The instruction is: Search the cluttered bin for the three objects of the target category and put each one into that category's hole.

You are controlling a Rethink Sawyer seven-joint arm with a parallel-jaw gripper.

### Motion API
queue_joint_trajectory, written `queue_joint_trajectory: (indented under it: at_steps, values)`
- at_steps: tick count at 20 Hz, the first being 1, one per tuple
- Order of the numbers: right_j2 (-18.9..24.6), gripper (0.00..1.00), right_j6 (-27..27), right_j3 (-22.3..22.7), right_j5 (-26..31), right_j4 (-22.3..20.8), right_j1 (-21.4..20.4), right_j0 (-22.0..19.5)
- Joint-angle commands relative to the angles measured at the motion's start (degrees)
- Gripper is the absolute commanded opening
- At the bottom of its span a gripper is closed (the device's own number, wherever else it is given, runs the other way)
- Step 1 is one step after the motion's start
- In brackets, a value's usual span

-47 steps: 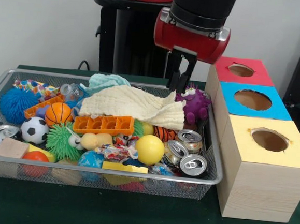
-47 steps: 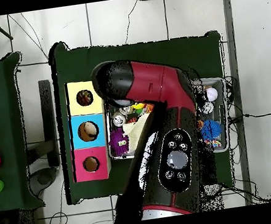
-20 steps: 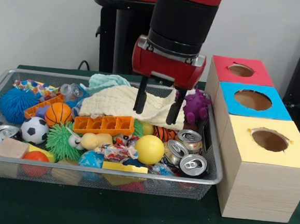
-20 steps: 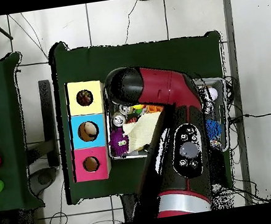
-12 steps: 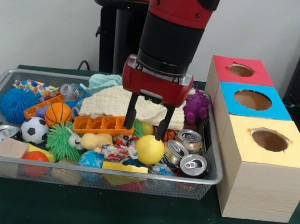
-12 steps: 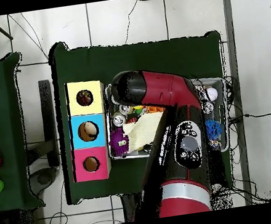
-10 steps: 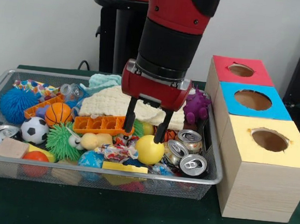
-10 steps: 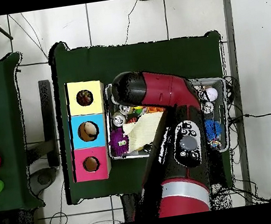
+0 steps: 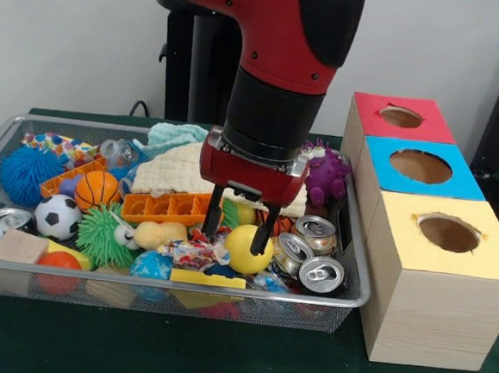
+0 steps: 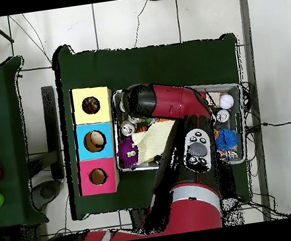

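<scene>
The wire mesh bin is full of toys, balls and cans; the overhead view shows its rim, mostly under the arm. My gripper is open and low in the bin's front middle. Its right finger is over a yellow ball, its left finger left of it. A crumpled many-coloured wrapper lies just below and left of the left finger. A white polka-dot wrapper lies at the back left corner. In the overhead view the arm hides the gripper.
Three wooden boxes with round holes stand right of the bin: red top, blue top, yellow top. A cream cloth, a purple toy, several cans and an orange tray surround the gripper.
The arm moved from the bin's back right, by the purple toy, forward to the middle and came down among the objects. The fingers, close together at first, now stand apart.
</scene>
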Motion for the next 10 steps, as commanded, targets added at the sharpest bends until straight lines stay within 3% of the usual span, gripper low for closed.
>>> queue_joint_trajectory:
  at_steps: [1,10]
  values:
    - [2.3,1.0,13.9,5.3,-2.8,1.6,2.7,0.0]
    - [0.3,1.0,15.6,5.6,-3.2,2.5,3.7,1.2]
